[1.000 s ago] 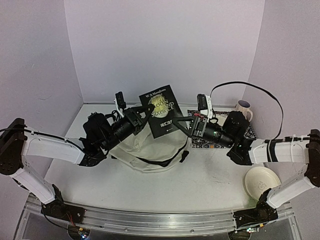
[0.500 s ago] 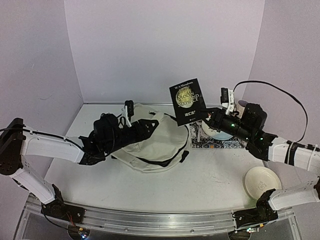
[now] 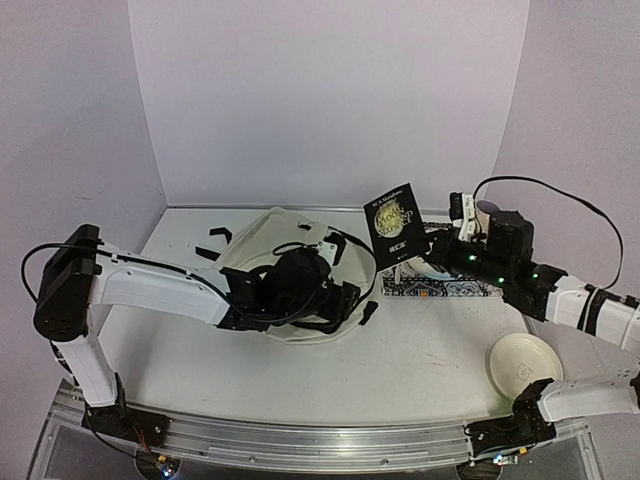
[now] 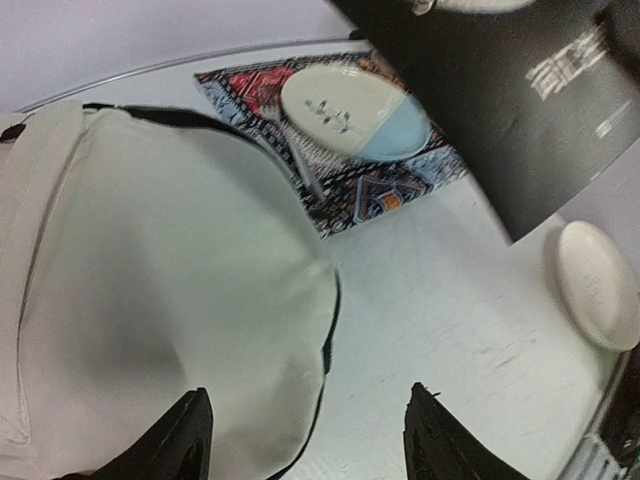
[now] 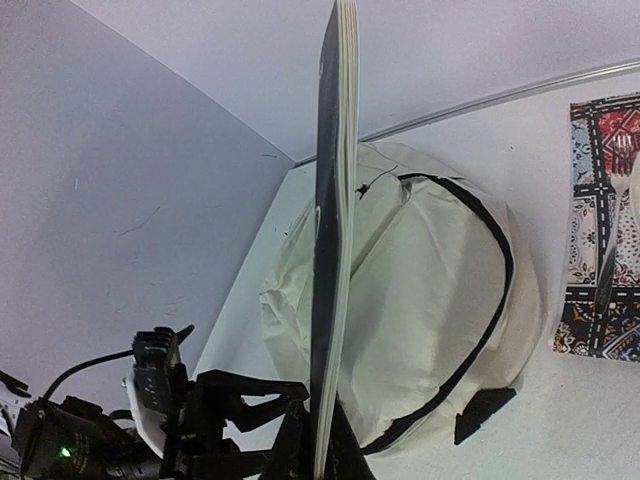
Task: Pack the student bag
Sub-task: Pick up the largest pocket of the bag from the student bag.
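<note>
The student bag [image 3: 290,255], cream with black zipper lines, lies slumped left of the table's middle. My left gripper [image 3: 342,298] hovers low over its right edge; in the left wrist view its dark fingertips [image 4: 190,440] stand wide apart, open, with bag fabric [image 4: 170,280] and bare table between them. My right gripper [image 3: 428,250] is shut on the lower edge of a black paperback book [image 3: 394,225], held upright in the air right of the bag. In the right wrist view the book [image 5: 335,230] shows edge-on above the bag [image 5: 430,290], with the gripper [image 5: 330,455] clamped on it.
A patterned placemat [image 3: 445,287] right of the bag carries a white-and-blue plate [image 4: 350,110] and a fork [image 5: 612,230]. A mug [image 3: 487,214] stands at the back right. A small white plate [image 3: 523,362] lies near the front right. Loose black straps [image 3: 215,240] lie behind the bag.
My left gripper has come off the book, opened, and swung right and down over the bag. My right gripper has carried the book to the right. The bag has kept about the same shape.
</note>
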Tool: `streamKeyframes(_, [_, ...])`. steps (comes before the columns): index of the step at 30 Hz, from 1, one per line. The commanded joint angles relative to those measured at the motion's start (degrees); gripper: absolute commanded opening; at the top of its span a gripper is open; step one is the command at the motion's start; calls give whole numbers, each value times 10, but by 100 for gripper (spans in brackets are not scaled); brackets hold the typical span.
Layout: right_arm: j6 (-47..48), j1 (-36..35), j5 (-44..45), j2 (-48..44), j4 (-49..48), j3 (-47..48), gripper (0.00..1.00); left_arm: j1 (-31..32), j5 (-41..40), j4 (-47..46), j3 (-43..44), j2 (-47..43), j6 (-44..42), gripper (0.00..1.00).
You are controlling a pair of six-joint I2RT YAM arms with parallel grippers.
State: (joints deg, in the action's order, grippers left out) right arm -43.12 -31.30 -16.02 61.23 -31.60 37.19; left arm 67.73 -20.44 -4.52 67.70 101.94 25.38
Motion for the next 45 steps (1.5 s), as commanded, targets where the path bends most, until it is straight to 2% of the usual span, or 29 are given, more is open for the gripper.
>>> streamKeyframes(1, [15, 7, 21, -30, 7, 11, 0, 21, -90, 101, 72, 47, -62, 69])
streamKeyframes(12, [20, 17, 21, -44, 25, 3, 0, 30, -174, 158, 150, 141, -82, 72])
streamKeyframes(15, [20, 17, 17, -45, 25, 4, 0, 30, -217, 185, 163, 145, -71, 68])
streamKeyframes(16, [21, 17, 14, -45, 26, 3, 0, 30, -229, 192, 164, 143, -67, 65])
streamKeyframes(19, [22, 17, 4, -40, 28, 2, 0, 30, -257, 202, 160, 120, -48, 44])
streamKeyframes(21, [22, 17, -6, -37, 28, 2, 0, 29, -268, 203, 152, 101, -37, 26])
streamKeyframes(25, [26, 17, -19, -34, 42, 8, 0, 30, -283, 208, 143, 59, -21, 2])
streamKeyframes(26, [28, 17, -23, -32, 49, 13, 0, 30, -286, 211, 142, 46, -15, 0])
streamKeyframes(36, [17, 17, -109, 10, 78, 24, 0, 29, -296, 239, 134, -68, 19, 0])
streamKeyframes(40, [-6, 12, -160, 30, 59, 16, 0, 28, -283, 242, 127, -110, 31, 0])
streamKeyframes(45, [-37, -12, -172, 40, 32, -4, 0, 20, -268, 248, 127, -142, 36, 0])
